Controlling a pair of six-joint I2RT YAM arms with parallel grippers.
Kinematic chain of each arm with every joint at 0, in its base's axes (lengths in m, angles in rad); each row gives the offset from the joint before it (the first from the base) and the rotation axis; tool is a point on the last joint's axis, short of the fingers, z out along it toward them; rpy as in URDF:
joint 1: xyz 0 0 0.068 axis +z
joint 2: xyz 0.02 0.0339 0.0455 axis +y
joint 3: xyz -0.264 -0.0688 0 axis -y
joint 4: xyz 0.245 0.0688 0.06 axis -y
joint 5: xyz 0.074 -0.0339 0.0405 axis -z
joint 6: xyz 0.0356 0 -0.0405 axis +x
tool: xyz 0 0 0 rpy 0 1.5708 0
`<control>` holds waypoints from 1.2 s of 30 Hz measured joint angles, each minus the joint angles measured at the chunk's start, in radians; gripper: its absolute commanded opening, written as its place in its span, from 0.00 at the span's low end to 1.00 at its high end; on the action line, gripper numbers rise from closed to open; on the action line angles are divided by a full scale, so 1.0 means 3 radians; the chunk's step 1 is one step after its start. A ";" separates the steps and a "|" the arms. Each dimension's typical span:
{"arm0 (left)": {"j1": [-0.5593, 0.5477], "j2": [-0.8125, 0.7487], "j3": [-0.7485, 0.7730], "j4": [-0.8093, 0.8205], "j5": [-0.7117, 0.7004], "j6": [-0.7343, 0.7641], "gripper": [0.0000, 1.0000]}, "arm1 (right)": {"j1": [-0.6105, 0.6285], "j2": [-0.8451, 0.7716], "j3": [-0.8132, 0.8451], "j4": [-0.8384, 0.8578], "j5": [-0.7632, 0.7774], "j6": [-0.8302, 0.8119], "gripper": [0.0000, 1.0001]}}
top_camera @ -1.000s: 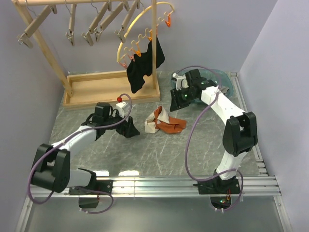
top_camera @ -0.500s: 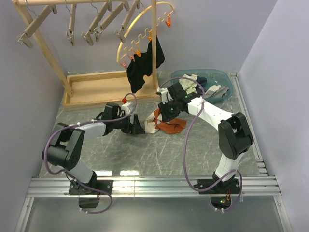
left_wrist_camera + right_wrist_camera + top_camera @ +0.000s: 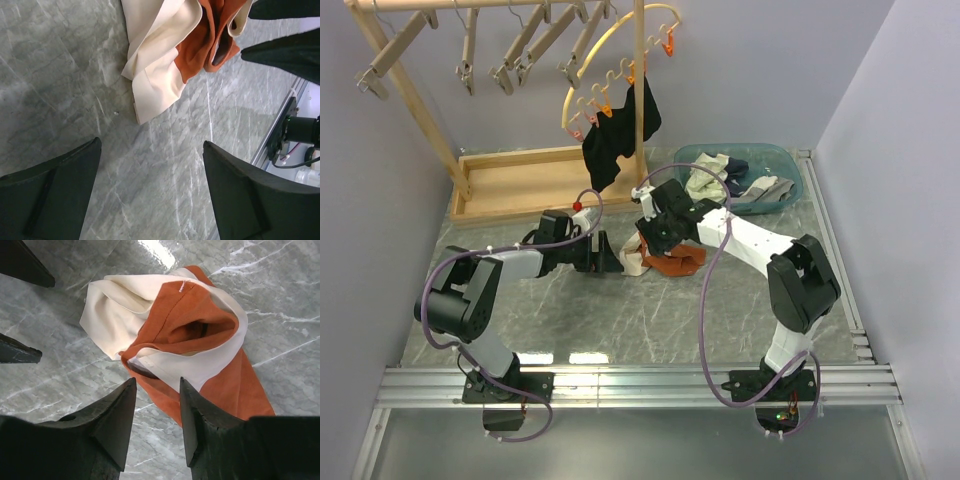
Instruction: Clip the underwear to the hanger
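The rust-orange underwear (image 3: pixel 668 258) with its off-white waistband lies crumpled on the marble table; it also shows in the left wrist view (image 3: pixel 175 47) and the right wrist view (image 3: pixel 190 335). My left gripper (image 3: pixel 607 257) is open, low over the table just left of the garment, not touching it (image 3: pixel 150 190). My right gripper (image 3: pixel 650 235) is open right above the garment's far edge, its tips (image 3: pixel 157 390) hovering over the orange fabric with nothing held. Several wooden clip hangers (image 3: pixel 520 50) hang on the rack at the back left.
A wooden rack base tray (image 3: pixel 515 185) stands at the back left. A yellow hoop with orange pegs (image 3: pixel 610 60) holds a black garment (image 3: pixel 618 135). A teal basin (image 3: pixel 790 165) with cream and grey clothes sits at the back right.
My right gripper has moved from the basin leftward and down to the underwear. My left gripper has moved right, up to the garment's left edge.
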 measured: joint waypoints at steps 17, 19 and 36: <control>0.0000 0.0253 0.0100 0.0183 -0.0057 -0.0326 0.79 | 0.0093 0.0050 0.0104 0.0025 0.0285 -0.0038 0.00; -0.0001 0.0310 0.0139 0.0220 -0.0055 -0.0380 0.75 | 0.0092 0.0048 0.0127 0.0023 0.0294 -0.0036 0.00; -0.0179 0.0516 0.0305 0.0196 -0.0108 -0.0502 0.60 | -0.0075 -0.0292 0.0473 -0.0041 0.0314 -0.0014 0.09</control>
